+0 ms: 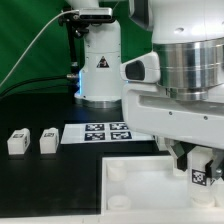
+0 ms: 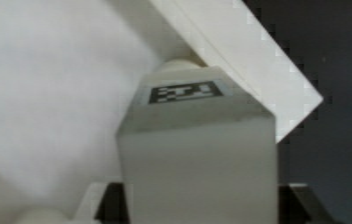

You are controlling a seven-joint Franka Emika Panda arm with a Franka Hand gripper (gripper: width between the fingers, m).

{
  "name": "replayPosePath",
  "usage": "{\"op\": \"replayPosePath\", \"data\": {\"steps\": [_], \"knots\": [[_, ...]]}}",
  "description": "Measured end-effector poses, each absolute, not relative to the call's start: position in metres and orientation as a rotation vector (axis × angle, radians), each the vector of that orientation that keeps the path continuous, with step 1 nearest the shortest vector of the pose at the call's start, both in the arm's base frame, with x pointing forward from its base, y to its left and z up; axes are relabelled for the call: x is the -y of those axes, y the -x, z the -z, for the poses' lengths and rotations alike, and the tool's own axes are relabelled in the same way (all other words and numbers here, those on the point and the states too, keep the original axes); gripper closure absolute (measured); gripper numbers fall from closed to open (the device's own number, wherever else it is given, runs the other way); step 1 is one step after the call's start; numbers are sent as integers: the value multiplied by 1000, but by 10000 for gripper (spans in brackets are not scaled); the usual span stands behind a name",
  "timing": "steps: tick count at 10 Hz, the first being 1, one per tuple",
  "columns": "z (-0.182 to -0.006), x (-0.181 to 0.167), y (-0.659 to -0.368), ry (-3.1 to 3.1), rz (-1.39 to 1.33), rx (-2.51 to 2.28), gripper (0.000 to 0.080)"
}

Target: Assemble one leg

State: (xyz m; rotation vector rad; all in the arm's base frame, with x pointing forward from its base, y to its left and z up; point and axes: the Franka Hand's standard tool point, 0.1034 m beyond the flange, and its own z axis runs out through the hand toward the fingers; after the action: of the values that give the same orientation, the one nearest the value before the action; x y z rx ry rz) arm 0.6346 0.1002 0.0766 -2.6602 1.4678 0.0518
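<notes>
My gripper (image 1: 199,172) is shut on a leg (image 1: 201,178), a small white post with a black-and-white tag, held over the right part of the large white tray (image 1: 130,190). In the wrist view the leg (image 2: 199,150) fills the space between the dark fingers (image 2: 105,203), its far end with the tag near the tray's raised edge (image 2: 244,60). I cannot tell whether the leg touches the tray. Two more legs (image 1: 17,142) (image 1: 48,140) lie on the black table at the exterior view's left.
The marker board (image 1: 107,131) lies flat behind the tray. A tall white stand (image 1: 100,65) with a tag rises at the back, with a cable running off to the exterior view's left. A green backdrop stands behind.
</notes>
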Motion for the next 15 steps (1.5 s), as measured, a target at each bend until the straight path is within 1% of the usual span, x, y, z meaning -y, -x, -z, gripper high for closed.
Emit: {"op": "replayPosePath", "data": {"steps": [2, 3, 5, 6, 8, 9, 10, 11, 14, 15], "knots": [[-77, -104, -631, 2307, -151, -1927, 505], [-78, -107, -630, 2192, -171, -2056, 505], [-78, -107, -630, 2004, -189, -2258, 505], [-77, -107, -630, 2032, -187, -2233, 505], [-76, -109, -629, 2079, -185, -2187, 233], [-76, -113, -628, 2297, -147, -1964, 176], [-76, -120, -628, 2506, -109, -1688, 176], [-76, -123, -624, 2587, -100, -1560, 155], [-74, -122, -623, 2796, -71, -1144, 151], [-73, -123, -622, 2953, -34, -787, 150]]}}
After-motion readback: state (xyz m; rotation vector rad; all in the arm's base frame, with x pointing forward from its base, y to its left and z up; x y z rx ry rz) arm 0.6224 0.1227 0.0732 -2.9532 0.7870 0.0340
